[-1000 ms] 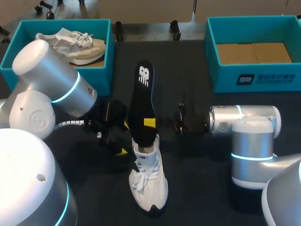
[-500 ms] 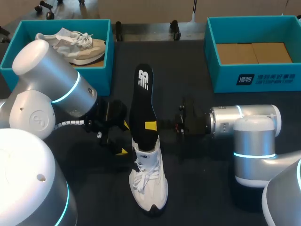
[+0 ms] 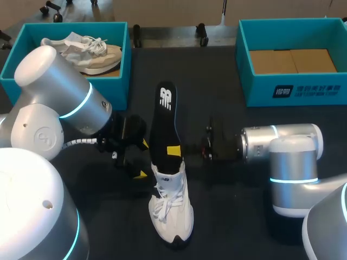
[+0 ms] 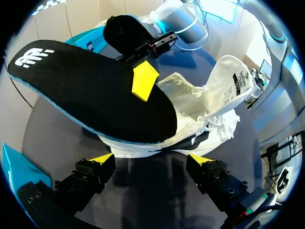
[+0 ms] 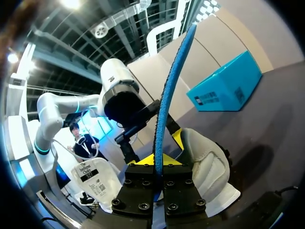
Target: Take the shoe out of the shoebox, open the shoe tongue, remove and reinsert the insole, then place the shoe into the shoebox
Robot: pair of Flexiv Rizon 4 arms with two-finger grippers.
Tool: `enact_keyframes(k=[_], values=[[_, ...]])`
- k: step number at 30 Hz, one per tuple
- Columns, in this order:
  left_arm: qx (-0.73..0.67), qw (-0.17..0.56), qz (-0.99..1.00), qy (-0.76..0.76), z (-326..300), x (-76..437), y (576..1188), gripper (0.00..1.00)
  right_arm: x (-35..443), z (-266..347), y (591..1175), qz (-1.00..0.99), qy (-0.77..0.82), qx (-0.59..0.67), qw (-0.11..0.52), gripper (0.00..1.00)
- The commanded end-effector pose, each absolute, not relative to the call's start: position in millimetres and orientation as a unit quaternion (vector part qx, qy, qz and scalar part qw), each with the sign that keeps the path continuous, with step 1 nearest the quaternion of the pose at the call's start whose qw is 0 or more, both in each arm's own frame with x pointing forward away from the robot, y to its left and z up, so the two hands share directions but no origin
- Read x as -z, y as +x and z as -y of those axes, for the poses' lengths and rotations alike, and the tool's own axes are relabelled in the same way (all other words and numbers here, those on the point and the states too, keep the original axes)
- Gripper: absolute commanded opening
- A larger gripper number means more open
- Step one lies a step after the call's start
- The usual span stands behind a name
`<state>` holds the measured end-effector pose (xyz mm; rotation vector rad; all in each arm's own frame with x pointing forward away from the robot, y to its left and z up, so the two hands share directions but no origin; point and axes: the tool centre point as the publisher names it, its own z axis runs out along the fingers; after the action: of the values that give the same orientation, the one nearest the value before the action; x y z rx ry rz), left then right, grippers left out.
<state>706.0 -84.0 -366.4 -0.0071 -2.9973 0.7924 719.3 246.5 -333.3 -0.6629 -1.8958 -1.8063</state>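
**While the right gripper pinches the insole, the left gripper stands open beside the shoe**

Where the two arms meet at the middle of the tabletop [image 3: 217, 81], the right gripper [image 3: 173, 150] [image 5: 159, 164] is closed on the black insole [image 3: 164, 119] [image 4: 86, 90] [image 5: 174, 81]. The right wrist view shows the insole's thin blue edge clamped between both fingers. From the left wrist view, one yellow tip lies flat against the insole's black face. The insole's lower end sits inside the opening of the white shoe [image 3: 172, 208] [image 4: 190, 95] [image 5: 205, 162], and its logo end sticks out and leans toward the far side of the tabletop.

The left gripper [image 3: 142, 158] [image 4: 151, 160] is spread wide and holds nothing. The shoe's heel end lies just ahead of its two yellow tips, apart from both. The shoe rests on its sole between the arms, laced, with its toe toward the robot. Its tongue [image 4: 231, 78] is folded up and out, label side showing.

At the far left corner, a teal shoebox [image 3: 126, 54] holds a second pale shoe [image 3: 87, 49] lying inside it. At the far right, another teal shoebox [image 3: 293, 89] contains only a brown cardboard liner [image 3: 293, 60].
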Motion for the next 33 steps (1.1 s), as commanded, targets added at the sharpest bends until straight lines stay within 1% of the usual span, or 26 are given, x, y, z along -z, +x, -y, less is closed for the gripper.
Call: enact_keyframes(k=[1,21,31,33], values=[[-0.256,0.02,0.966,-0.002,83.3,366.8,705.4,1.0,336.5,-250.1,714.6,0.689,-0.244,0.646,0.219,0.0],[-0.256,0.02,0.966,-0.002,83.3,366.8,705.4,1.0,346.2,-249.7,699.8,0.685,-0.27,0.633,0.239,0.0],[-0.256,0.02,0.966,-0.002,83.3,366.8,705.4,1.0,345.9,-246.2,702.7,0.684,-0.27,0.625,0.259,0.0],[-0.256,0.02,0.966,-0.002,83.3,366.8,705.4,1.0,343.8,-246.2,703.8,0.687,-0.269,0.623,0.261,0.11]])
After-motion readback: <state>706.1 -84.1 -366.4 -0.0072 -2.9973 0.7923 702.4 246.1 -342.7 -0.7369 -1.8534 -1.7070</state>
